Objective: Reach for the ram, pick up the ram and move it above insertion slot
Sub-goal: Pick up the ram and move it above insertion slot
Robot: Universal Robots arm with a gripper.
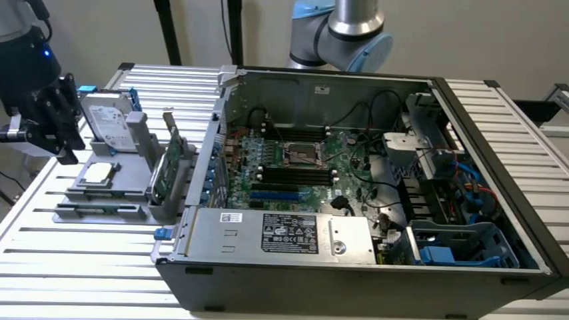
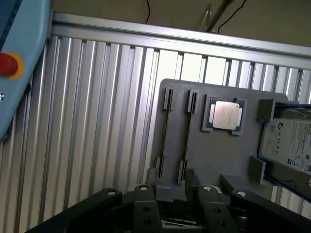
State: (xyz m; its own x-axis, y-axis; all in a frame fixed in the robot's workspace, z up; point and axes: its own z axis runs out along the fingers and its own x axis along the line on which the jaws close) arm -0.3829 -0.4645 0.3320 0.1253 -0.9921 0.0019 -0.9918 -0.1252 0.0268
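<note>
Barely begun: hovers at the left by the holder [image 2: 214,160], claw [image 2: 174,191] spread and empty; ram [image 2: 166,138] untouched in its slot, grasp and carry not yet done.

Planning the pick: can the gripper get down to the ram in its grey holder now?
Probably yes: the gripper hangs just above the holder, and nothing covers the ram; the card stands off to one side.
</note>
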